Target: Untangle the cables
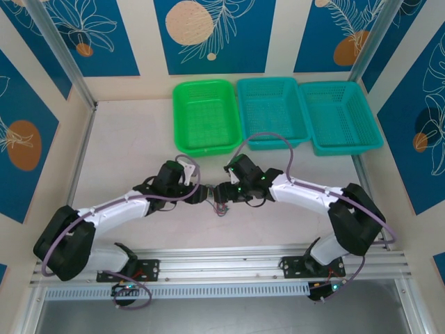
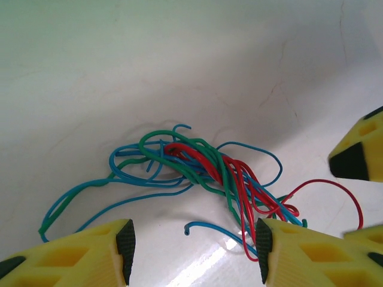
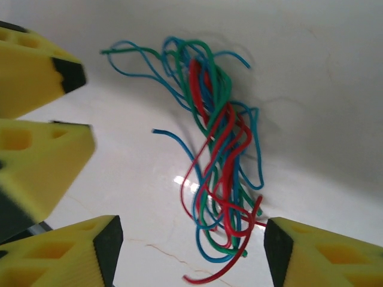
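You have both pincers released. Your left gripper (image 2: 194,248) stands with its jaws spread wide above the white table (image 2: 119,72), and the cables (image 2: 209,167) lie loose on the surface just ahead of the gap, clamped by nothing. Your right gripper (image 3: 191,251) is spread the same way, with red strands passing just beside one fingertip. The red, green and blue wires form one twisted bundle between the two facing grippers, well apart from the green basket (image 1: 205,115) and the teal baskets (image 1: 306,111).
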You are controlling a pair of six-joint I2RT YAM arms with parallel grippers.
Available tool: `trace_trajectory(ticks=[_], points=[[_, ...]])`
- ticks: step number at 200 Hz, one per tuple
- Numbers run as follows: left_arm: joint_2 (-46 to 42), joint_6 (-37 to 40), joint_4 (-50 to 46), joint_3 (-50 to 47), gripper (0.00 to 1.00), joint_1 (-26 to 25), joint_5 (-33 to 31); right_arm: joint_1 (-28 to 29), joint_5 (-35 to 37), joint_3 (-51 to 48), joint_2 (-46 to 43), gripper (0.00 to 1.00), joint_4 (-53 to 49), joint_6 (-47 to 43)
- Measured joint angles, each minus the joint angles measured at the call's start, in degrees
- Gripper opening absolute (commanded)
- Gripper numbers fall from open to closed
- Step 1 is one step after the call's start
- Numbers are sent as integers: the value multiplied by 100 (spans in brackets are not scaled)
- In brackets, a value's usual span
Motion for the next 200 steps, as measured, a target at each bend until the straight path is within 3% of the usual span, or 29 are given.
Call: trace_trajectory(ticks=[32, 63, 90, 132, 166, 200], points=[[4, 9, 0, 31, 62, -4, -96, 0, 2, 0, 361, 0, -87, 122], [2, 103, 94, 61, 74, -7, -129, -2, -15, -2, 120, 0, -85, 138], [-136, 435, 975, -199, 86, -33, 472, -37, -278, 0, -632, 0, 20, -83], [-321, 1790, 2057, -365, 97, -426, 981, -284, -1200, 44, -1322, 0, 317, -289], [348, 2317, 2732, -170, 90, -597, 1272, -282, -1698, 44, -1451, 0, 654, -269], [1056, 2081, 3510, -131, 65, -623, 1040, -570, -1727, -155, -2028, 0, 752, 20]])
